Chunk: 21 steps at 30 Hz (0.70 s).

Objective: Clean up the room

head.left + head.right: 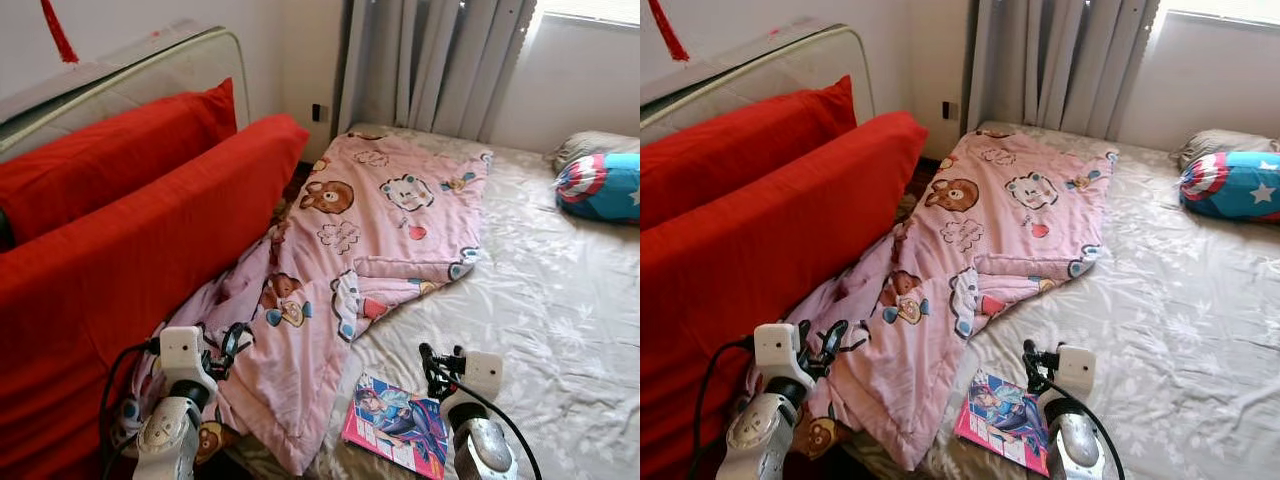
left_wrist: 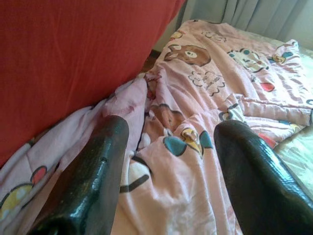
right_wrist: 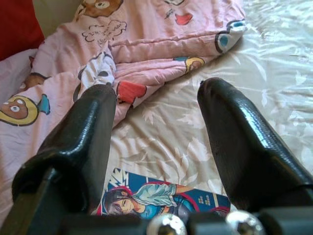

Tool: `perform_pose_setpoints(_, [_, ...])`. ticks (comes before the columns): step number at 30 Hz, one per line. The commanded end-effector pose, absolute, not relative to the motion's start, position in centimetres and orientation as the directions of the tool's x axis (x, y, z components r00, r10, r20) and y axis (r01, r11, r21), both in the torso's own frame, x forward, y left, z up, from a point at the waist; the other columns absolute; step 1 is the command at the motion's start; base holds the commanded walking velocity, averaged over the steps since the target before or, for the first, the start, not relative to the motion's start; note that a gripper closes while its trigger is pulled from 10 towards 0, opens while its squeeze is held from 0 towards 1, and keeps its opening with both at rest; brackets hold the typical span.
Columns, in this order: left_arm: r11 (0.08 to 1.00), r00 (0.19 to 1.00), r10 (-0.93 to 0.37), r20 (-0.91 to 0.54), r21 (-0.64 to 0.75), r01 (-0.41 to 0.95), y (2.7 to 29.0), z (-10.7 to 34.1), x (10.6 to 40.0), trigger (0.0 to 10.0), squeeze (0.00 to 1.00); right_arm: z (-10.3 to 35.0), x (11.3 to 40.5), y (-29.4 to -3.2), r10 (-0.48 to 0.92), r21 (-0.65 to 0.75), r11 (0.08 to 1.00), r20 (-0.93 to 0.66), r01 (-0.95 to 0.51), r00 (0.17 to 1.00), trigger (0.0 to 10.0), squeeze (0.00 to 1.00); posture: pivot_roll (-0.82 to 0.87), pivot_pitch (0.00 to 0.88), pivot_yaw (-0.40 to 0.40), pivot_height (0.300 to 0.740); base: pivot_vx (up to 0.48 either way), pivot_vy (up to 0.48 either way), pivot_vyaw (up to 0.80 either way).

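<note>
A pink cartoon-print blanket [image 1: 350,250] lies crumpled across the left side of the bed, from the curtain down to the near corner. A colourful comic book [image 1: 397,423] lies flat on the beige sheet near the bed's front edge. My left gripper [image 1: 232,345] hovers open over the blanket's lower left part, beside the red cushions; its fingers [image 2: 93,176] frame the pink cloth. My right gripper [image 1: 432,365] hangs open just above the comic book [image 3: 161,198], its fingers [image 3: 239,142] spread over the sheet.
Two large red cushions [image 1: 120,230] lean against a mattress [image 1: 130,70] along the left. A round blue shield-print pillow [image 1: 600,185] and a grey pillow [image 1: 590,145] lie at the far right. Grey curtains [image 1: 430,60] hang behind the bed. The beige sheet [image 1: 560,300] spreads to the right.
</note>
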<state>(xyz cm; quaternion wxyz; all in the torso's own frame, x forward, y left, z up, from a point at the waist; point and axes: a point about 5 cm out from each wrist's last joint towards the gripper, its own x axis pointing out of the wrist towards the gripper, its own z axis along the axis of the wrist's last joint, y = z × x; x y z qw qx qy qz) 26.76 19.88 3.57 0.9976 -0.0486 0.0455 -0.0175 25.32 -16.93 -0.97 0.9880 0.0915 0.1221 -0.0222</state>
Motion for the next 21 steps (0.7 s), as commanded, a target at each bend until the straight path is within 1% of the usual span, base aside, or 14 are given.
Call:
perform_pose_setpoints(1, [0.994,0.996,-0.038,-0.078,-0.107,0.029,19.7,4.0,27.1,10.0,0.0,-1.2,24.9,-16.8,-0.026,0.178,0.981,-0.262,0.074,0.965,10.0,0.0,0.01,0.0,-0.072,0.696,0.0,0.0,0.0])
perform_pose_setpoints(8, [0.994,0.996,-0.041,-0.077,-0.108,0.033,19.6,4.3,27.2,10.0,0.0,-0.7,24.9,-16.1,-0.018,0.18,0.982,-0.255,0.065,0.967,10.0,0.0,0.01,0.004,-0.071,0.696,0.0,0.0,0.0])
perform_pose_setpoints(11, [0.994,0.996,-0.04,-0.082,-0.108,0.031,19.6,4.2,27.2,10.0,0.0,-0.9,24.9,-15.8,-0.009,0.169,0.984,-0.287,0.06,0.958,10.0,0.0,0.02,0.009,-0.072,0.696,0.0,0.0,0.0])
perform_pose_setpoints(14, [0.994,0.995,-0.039,-0.087,-0.109,0.03,19.5,4.2,27.0,10.0,0.0,-1.0,24.8,-15.7,-0.006,0.166,0.984,-0.303,0.059,0.953,10.0,0.0,0.02,0.011,-0.073,0.686,0.0,0.0,0.0])
perform_pose_setpoints(21, [0.994,0.995,-0.038,-0.094,-0.108,0.028,19.5,4.0,26.9,10.0,0.0,-0.8,24.7,-15.6,0.0,0.175,0.983,-0.284,0.051,0.959,10.0,0.0,0.02,0.011,-0.073,0.686,0.0,0.0,0.0])
